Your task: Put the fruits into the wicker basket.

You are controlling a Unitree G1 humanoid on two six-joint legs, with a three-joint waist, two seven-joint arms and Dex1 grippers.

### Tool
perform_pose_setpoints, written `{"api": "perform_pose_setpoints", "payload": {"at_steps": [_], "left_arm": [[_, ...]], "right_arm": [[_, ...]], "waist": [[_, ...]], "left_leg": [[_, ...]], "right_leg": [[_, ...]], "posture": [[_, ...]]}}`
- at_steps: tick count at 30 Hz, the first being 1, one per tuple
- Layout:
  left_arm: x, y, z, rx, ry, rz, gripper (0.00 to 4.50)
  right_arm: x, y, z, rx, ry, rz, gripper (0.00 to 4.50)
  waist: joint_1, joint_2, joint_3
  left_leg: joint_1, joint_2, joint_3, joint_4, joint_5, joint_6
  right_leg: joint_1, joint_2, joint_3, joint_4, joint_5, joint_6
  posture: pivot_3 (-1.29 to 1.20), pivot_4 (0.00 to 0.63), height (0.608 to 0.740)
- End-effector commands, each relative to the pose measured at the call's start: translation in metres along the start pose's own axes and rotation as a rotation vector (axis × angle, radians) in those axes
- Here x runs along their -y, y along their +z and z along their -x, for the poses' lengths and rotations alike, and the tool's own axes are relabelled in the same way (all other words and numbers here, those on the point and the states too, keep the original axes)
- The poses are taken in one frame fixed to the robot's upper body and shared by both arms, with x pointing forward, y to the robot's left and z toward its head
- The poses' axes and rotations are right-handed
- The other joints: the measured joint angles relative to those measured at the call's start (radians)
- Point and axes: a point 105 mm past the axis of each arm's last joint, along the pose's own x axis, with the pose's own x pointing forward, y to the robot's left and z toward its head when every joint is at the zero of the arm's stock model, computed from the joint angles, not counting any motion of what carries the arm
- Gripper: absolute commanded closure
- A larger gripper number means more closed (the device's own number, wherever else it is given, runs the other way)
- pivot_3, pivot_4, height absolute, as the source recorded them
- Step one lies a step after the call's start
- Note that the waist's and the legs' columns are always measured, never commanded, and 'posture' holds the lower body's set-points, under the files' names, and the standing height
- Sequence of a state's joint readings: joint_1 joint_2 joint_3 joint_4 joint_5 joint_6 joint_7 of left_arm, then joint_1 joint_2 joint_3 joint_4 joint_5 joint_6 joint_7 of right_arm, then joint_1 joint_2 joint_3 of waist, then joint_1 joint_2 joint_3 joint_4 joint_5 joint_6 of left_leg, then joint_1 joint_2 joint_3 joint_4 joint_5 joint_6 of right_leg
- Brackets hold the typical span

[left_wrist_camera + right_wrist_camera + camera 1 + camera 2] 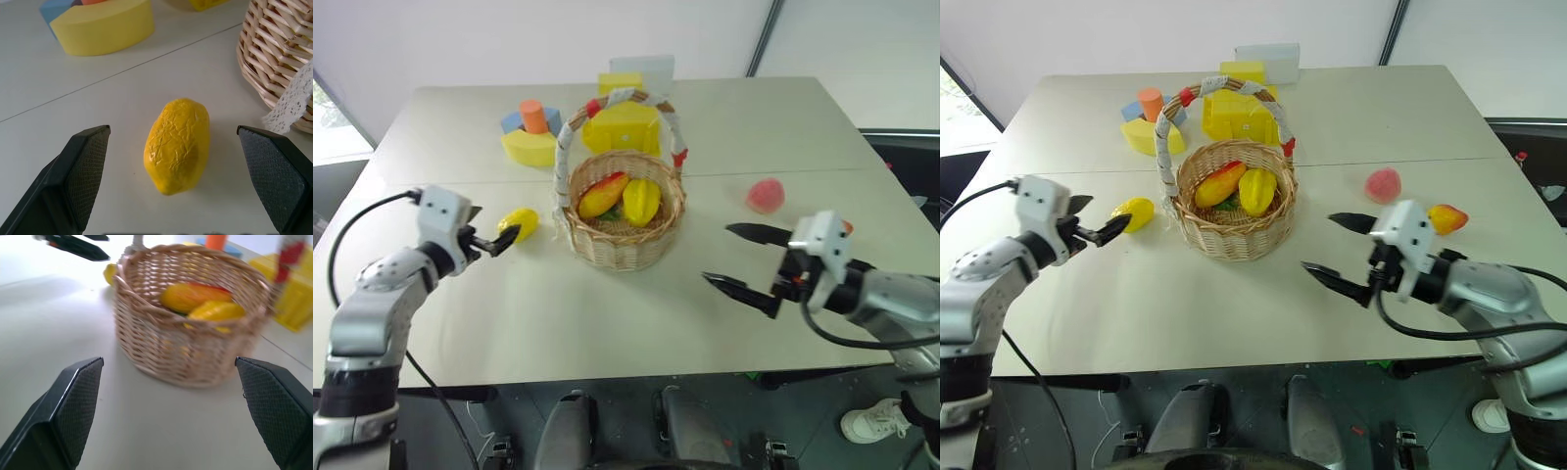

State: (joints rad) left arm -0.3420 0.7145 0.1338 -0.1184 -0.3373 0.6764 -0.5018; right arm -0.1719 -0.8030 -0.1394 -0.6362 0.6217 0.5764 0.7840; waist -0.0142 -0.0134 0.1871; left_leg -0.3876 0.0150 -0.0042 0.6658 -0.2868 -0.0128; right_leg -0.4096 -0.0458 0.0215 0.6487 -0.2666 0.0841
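My left gripper [171, 181] spread wide, empty, lemon [178, 145] on table between fingers, untouched. My right gripper [1340, 247] wide open, empty, facing wicker basket [1234, 230], which holds mango [1219, 183] and ribbed yellow fruit [1257, 190].

This looks like a robotics test room rather than a home. A plain pale rectangular table [783, 117] stands against bare white walls [509, 39], and just beyond the round tan wicker basket [619, 211] that the grippers face sit yellow, blue and orange foam blocks [533, 132]. Toy fruits lie about, such as a pink round peach [766, 195].
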Motion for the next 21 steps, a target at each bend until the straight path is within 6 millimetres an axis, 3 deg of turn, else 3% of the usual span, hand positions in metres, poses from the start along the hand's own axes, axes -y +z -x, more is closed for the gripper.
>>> {"api": "perform_pose_setpoints", "payload": {"at_steps": [1, 11, 16, 17, 21], "left_arm": [[-0.001, 0.005, -0.013, -0.063, -0.013, -0.019, 0.05], [0.002, -0.012, -0.040, -0.183, -0.065, -0.094, 0.05], [0.000, -0.002, -0.043, -0.117, -0.057, -0.085, 2.44], [-0.001, -0.002, -0.042, -0.119, -0.051, -0.093, 2.71], [-0.016, 0.001, -0.029, -0.103, -0.001, -0.101, 2.77]], "right_arm": [[-0.013, 0.023, -0.016, 0.055, 0.073, 0.072, 0.00], [-0.021, 0.033, -0.032, 0.110, 0.125, 0.102, 0.00], [-0.022, 0.032, -0.034, 0.110, 0.125, 0.103, 0.00], [-0.022, 0.031, -0.034, 0.110, 0.125, 0.104, 0.00], [-0.022, 0.031, -0.035, 0.112, 0.123, 0.107, 0.00]], "waist": [[0.001, 0.000, 0.000], [0.003, -0.001, 0.000], [0.002, -0.001, 0.000], [0.002, -0.001, 0.000], [0.000, -0.001, 0.000]], "left_leg": [[0.000, 0.000, 0.000, 0.000, 0.000, 0.000], [-0.004, 0.000, 0.000, 0.000, 0.000, 0.000], [-0.004, 0.001, 0.000, 0.001, 0.000, 0.000], [-0.004, 0.001, 0.000, 0.001, 0.000, 0.000], [-0.004, 0.001, 0.000, 0.001, 0.000, 0.000]], "right_leg": [[0.000, 0.000, 0.000, 0.000, 0.000, 0.000], [-0.003, -0.001, -0.001, 0.000, 0.000, 0.000], [-0.003, -0.001, -0.001, 0.000, 0.000, 0.000], [-0.003, -0.001, -0.001, 0.000, 0.000, 0.000], [-0.003, -0.001, -0.001, 0.001, 0.000, 0.000]], "posture": [[0.00, 0.150, 0.740], [0.00, 0.150, 0.740], [0.00, 0.150, 0.740], [0.00, 0.150, 0.740], [0.00, 0.150, 0.740]]}}
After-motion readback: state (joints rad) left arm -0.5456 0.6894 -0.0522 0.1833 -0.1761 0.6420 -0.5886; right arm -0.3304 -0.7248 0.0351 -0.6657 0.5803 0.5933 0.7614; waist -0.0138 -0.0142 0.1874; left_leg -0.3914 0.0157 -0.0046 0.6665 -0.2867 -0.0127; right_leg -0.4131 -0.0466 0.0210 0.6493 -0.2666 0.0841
